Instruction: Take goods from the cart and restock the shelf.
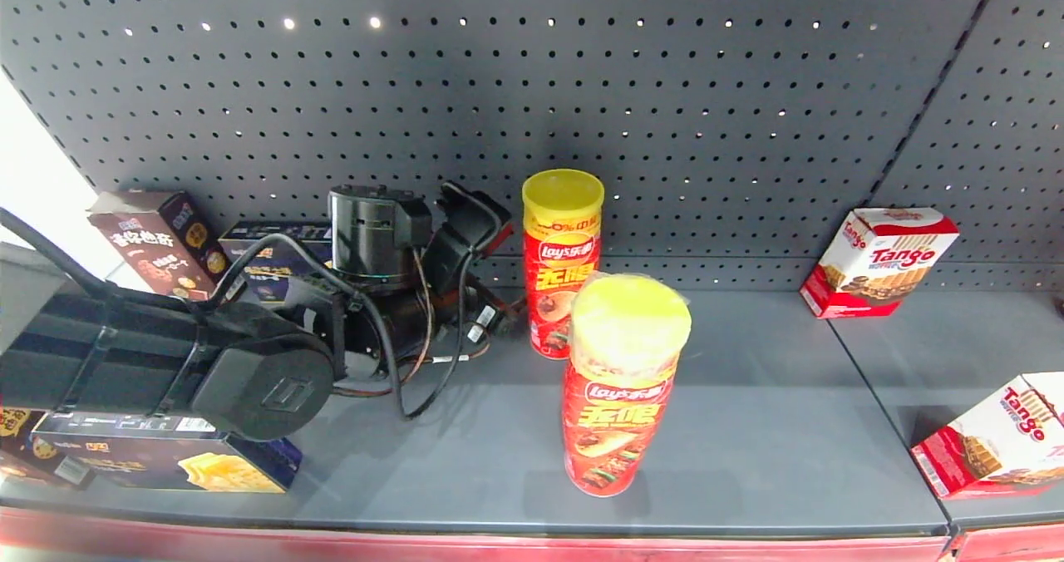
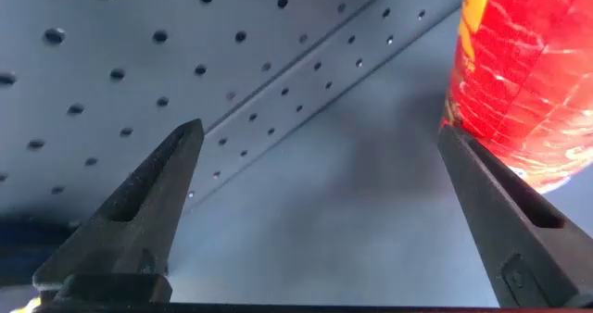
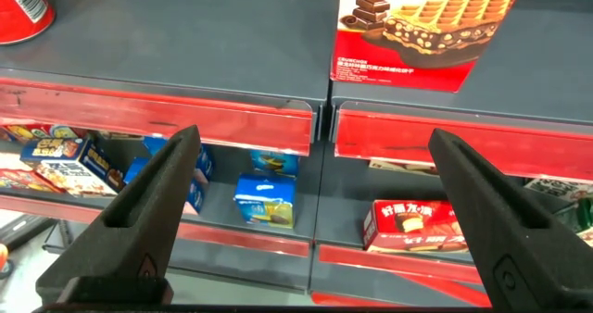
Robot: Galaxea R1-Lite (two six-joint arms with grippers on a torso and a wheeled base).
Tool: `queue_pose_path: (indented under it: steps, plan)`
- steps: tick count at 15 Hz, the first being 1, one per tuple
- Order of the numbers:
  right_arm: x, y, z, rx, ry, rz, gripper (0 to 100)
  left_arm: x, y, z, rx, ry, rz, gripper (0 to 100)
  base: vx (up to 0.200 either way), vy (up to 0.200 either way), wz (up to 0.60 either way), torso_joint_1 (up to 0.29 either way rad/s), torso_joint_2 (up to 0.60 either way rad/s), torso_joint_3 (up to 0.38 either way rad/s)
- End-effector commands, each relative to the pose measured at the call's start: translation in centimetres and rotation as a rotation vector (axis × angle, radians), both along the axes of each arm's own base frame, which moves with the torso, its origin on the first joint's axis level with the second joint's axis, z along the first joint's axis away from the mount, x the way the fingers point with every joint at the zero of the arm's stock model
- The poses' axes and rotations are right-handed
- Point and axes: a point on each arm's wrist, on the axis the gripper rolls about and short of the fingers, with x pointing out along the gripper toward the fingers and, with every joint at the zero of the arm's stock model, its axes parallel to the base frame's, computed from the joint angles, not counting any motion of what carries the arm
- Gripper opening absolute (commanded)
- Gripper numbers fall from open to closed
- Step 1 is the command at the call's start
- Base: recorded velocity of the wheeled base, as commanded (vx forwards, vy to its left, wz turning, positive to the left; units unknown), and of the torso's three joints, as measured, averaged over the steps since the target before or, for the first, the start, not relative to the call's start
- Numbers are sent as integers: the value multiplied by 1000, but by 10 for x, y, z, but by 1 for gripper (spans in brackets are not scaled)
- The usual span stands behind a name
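Two red chip cans with yellow lids stand upright on the grey shelf [image 1: 773, 429]: a rear can [image 1: 562, 254] near the pegboard and a front can [image 1: 625, 379] closer to the edge. My left gripper [image 1: 499, 306] lies low on the shelf just left of the rear can. In the left wrist view the left gripper [image 2: 320, 132] is open with nothing between its fingers, and the rear can [image 2: 523, 72] stands just beyond one fingertip. My right gripper [image 3: 313, 137] is open and empty, out in front of the shelf's red front rail [image 3: 167, 114], below a wafer box [image 3: 422, 31].
Brown [image 1: 158, 242] and dark blue boxes [image 1: 274, 254] stand behind my left arm, and another dark box [image 1: 183, 462] lies at the front left. Two red-and-white wafer boxes [image 1: 881, 258] [image 1: 997, 437] sit on the right. Lower shelves hold small packs [image 3: 264, 197].
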Motion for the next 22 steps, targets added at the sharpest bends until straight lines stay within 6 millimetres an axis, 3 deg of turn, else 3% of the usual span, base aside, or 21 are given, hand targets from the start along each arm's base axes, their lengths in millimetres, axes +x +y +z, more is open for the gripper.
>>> queue_pose_path:
  steps: [1,13,18,19,22]
  plan:
    - [0,0,0,-1,1,0,100,10,-5,-6,3,7,1,100,0,0,0,0,0,0]
    - [0,0,0,-1,1,0,100,10,-20,-10,0,12,-32,100,0,0,0,0,0,0]
    - [0,0,0,-1,1,0,100,9,-17,-9,-4,13,-24,100,0,0,0,0,0,0]
    - [0,0,0,-1,1,0,100,9,-15,-7,-9,9,-21,100,0,0,0,0,0,0]
    - [0,0,0,0,0,0,100,-8,6,34,-73,-79,7,100,0,0,0,0,0,0]
